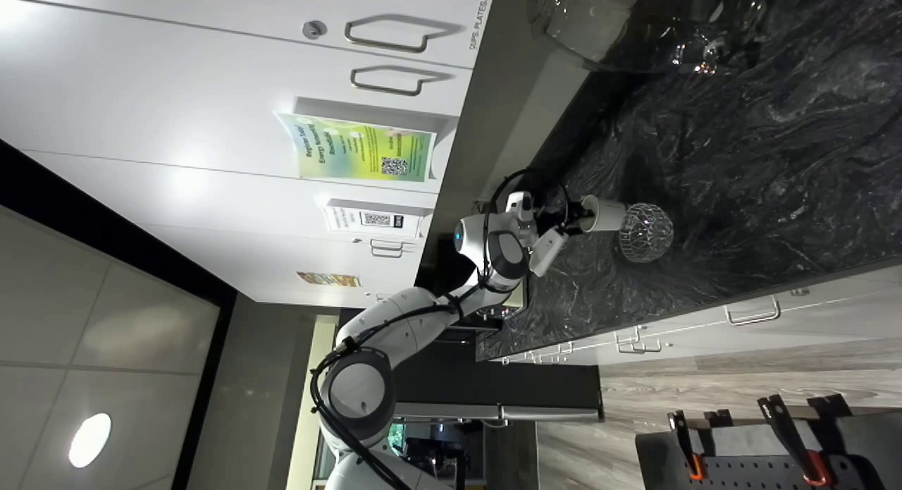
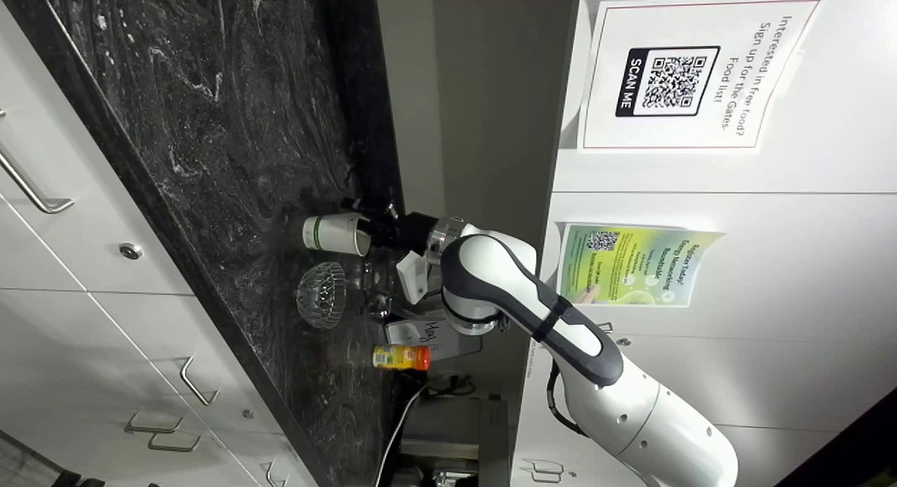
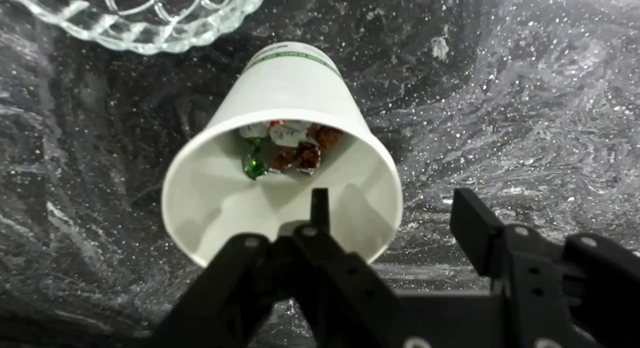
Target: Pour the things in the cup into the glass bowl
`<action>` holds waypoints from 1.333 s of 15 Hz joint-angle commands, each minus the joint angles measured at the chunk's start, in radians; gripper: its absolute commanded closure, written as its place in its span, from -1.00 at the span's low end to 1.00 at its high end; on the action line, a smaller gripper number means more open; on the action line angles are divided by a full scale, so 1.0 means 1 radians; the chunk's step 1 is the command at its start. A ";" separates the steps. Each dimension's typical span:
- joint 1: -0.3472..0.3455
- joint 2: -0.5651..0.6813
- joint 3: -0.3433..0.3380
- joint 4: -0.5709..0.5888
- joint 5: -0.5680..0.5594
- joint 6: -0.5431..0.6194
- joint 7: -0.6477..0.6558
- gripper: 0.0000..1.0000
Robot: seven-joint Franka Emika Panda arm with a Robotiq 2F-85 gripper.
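Note:
The white paper cup (image 3: 295,87) with a green band stands upright on the dark counter; it shows in both exterior views (image 1: 607,215) (image 2: 335,235). In the wrist view several wrapped candies (image 3: 285,147), green, brown and white, lie in it. The clear patterned glass bowl (image 3: 145,40) stands close beside the cup, partly cut off there; both exterior views show it (image 1: 646,233) (image 2: 322,296). My gripper (image 3: 392,223) is open at the cup's rim (image 1: 576,218) (image 2: 356,215). One finger overlaps the cup's mouth, the other is outside the rim. I cannot tell whether the finger is inside the cup.
Other clear glassware (image 2: 376,284) stands behind the bowl, near a yellow bottle with a red cap (image 2: 401,357) and a handwritten sign (image 2: 441,336). A large clear glass vessel (image 1: 634,25) stands farther along the counter (image 1: 775,158). White cabinets (image 1: 211,109) hang above.

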 commanded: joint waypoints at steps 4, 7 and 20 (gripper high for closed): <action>-0.006 0.031 0.011 0.054 -0.033 -0.035 0.040 0.77; -0.001 0.019 0.011 0.044 -0.036 -0.045 0.043 1.00; -0.168 -0.163 0.228 -0.122 0.242 -0.002 -0.063 0.98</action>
